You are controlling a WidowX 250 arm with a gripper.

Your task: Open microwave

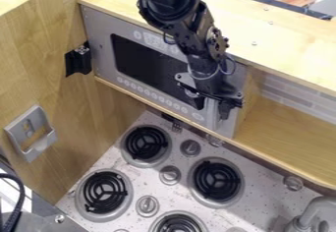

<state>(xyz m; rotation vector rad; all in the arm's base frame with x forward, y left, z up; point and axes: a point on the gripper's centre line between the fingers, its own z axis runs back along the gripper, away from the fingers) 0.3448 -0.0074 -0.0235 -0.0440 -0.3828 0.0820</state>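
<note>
Microwave (pixel 99 54) sits shut behind the claw (pixel 212 107), its handle (pixel 212 115) between the spread fingers (pixel 225 111); stove burners (pixel 217 181) lie below.

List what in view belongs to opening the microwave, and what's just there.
Job:
- silver-grey microwave with dark window
- black two-finger gripper

Just there:
- black coil burners
- round silver knobs
- grey wall-mounted holder
- curved grey faucet
</note>
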